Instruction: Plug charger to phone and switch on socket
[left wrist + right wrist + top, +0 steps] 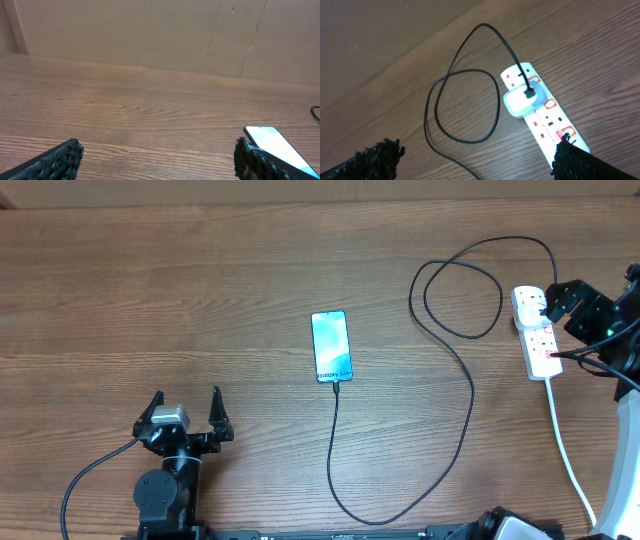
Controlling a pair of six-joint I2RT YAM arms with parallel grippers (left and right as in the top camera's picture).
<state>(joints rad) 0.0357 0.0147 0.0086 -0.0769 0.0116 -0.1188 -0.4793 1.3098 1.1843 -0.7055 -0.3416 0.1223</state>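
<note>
Charger looks seated in the phone, mid-counter. At the right edge, right gripper hangs over the socket, fingers released; next, press 1 red switch. Left gripper released too.

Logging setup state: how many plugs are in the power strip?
1: a white adapter with the charger cable, near the far end of the power strip. The strip's near end is hidden in the wrist view.
</note>
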